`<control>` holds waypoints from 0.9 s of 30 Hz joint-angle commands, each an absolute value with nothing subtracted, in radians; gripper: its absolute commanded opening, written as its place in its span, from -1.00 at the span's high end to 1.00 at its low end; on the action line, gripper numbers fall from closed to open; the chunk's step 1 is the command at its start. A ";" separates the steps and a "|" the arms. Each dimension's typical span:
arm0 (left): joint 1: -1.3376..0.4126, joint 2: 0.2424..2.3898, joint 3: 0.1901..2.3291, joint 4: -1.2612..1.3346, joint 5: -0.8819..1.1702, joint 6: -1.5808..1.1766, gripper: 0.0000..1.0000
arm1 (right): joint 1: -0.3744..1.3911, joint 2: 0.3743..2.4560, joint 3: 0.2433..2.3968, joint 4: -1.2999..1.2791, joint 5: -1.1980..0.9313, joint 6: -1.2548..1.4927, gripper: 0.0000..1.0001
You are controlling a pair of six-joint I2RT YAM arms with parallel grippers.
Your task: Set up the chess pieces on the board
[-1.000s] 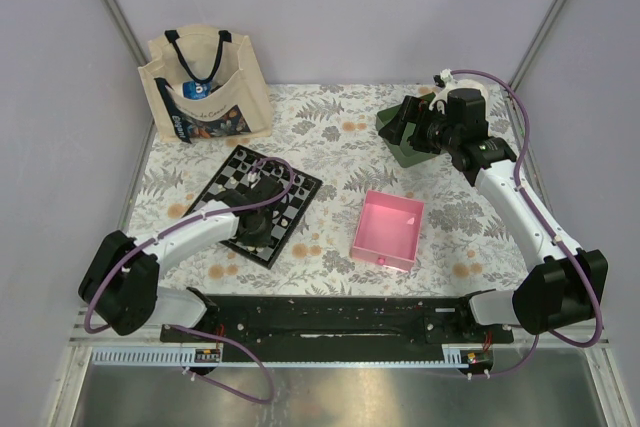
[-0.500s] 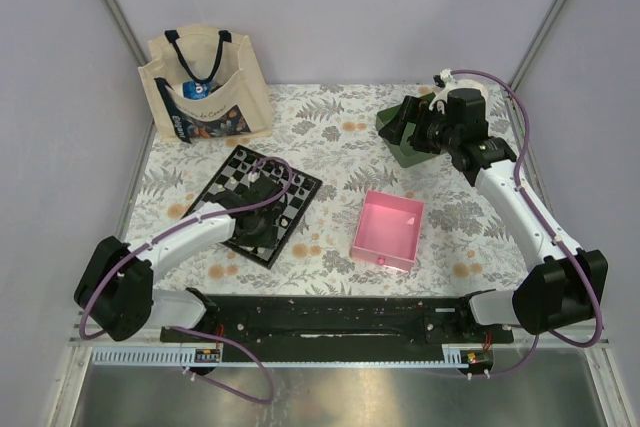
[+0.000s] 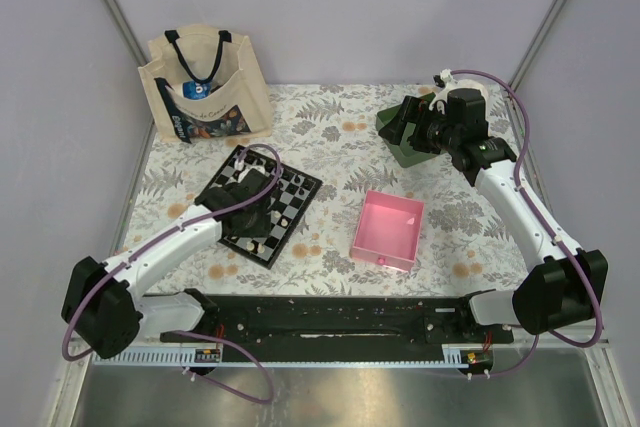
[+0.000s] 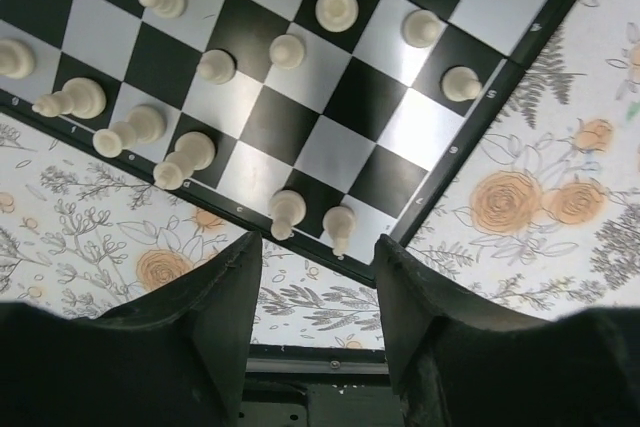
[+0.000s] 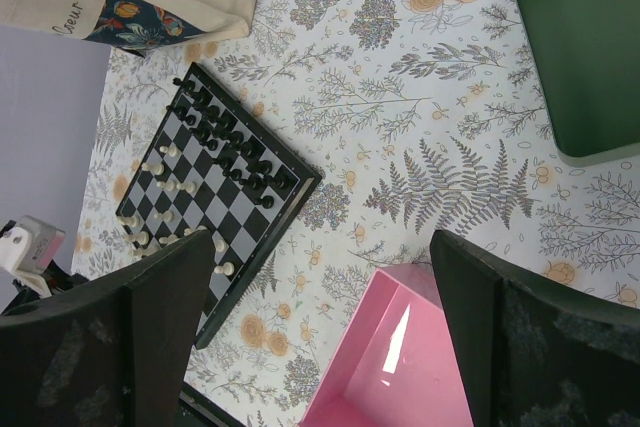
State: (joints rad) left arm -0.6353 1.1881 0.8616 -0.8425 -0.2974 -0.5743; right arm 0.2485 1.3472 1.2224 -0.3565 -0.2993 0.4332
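Observation:
The board [image 3: 297, 196] lies left of centre on the floral cloth. My left gripper [image 3: 252, 205] hovers over it, open and empty. In the left wrist view [image 4: 315, 277] its fingers [image 4: 225, 307] frame the board's near edge [image 4: 340, 97]. Several cream-white chess pieces [image 4: 287, 50] stand there, two [image 4: 288, 212] right at the edge. The right wrist view shows the board [image 5: 235, 222] with black pieces [image 5: 232, 139] along its far side and white ones [image 5: 160, 209] nearer. My right gripper [image 3: 415, 132] is open and empty, high over the green tray [image 3: 398, 147]; it also shows in its wrist view [image 5: 320, 292].
A pink tray [image 3: 388, 229] sits right of the board and shows in the right wrist view [image 5: 400, 372]. The green tray [image 5: 580, 47] is at the back right. A cloth tote bag [image 3: 205, 87] stands at the back left. A black rail [image 3: 330, 319] runs along the near edge.
My left gripper has risen a little, staying over roughly the same part of the board. The right arm has not moved.

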 commanded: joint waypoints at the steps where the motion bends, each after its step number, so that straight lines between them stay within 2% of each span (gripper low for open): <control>1: -0.595 1.210 0.848 -0.865 -0.371 -0.615 -0.01 | 0.252 1.324 1.235 -0.337 -0.298 0.420 -0.97; 4: -0.548 1.204 0.828 -0.830 -0.310 -0.601 0.08 | 0.252 1.325 1.233 -0.336 -0.301 0.420 -0.97; 14: -0.491 1.213 0.807 -0.795 -0.180 -0.557 0.15 | 0.252 1.330 1.232 -0.333 -0.299 0.420 -0.97; 27: -0.491 1.252 0.779 -0.790 -0.195 -0.574 0.27 | 0.252 1.325 1.224 -0.333 -0.293 0.417 -0.97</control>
